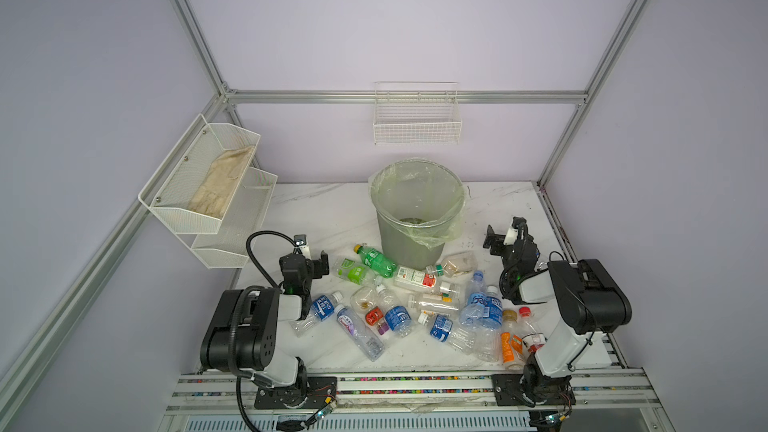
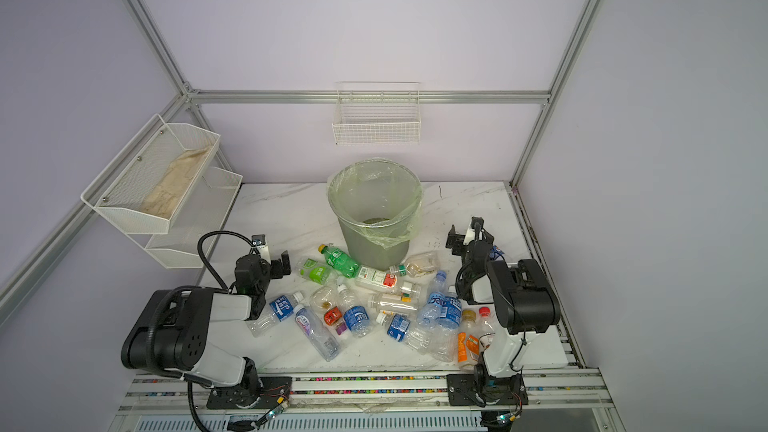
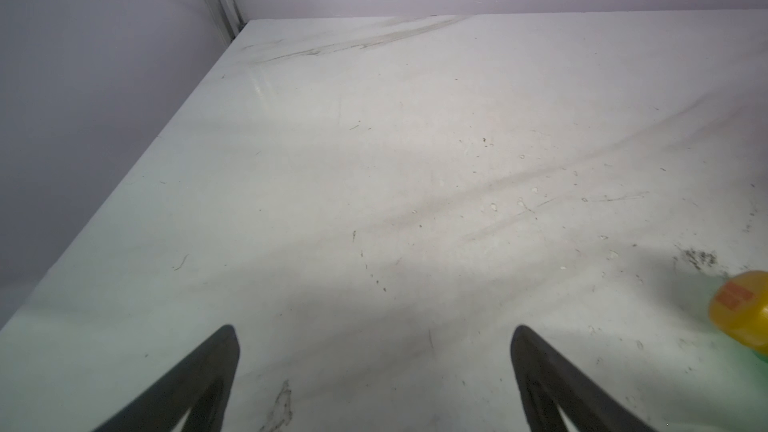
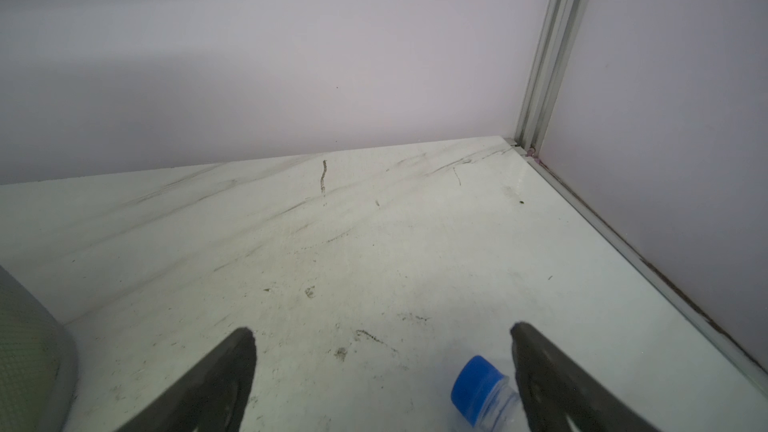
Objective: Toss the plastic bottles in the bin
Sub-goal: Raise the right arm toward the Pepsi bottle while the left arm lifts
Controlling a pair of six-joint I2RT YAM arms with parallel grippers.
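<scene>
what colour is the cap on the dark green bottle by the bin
Yellow cap, clearest in the left wrist view.

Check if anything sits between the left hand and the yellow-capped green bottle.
Nothing visible does: only bare table separates the open left hand from the cap end of the green bottle. A lime-labelled bottle lies beside its body.

**Bottles on the table, bin behind them, both arms free**

You see the plastic bottles (image 2: 356,317) lying in a loose heap across the front of the marble table (image 2: 286,209), between the two arms. The bin (image 2: 365,247) stands upright just behind the heap, with its pale-green liner folded over the rim. A green bottle (image 2: 340,260) lies just beside its foot. The left gripper (image 2: 273,258) and the right gripper (image 2: 467,238) are on either side of the heap, jaws apart, holding nothing. A white wire basket (image 2: 376,128) hangs on the back wall.
</scene>
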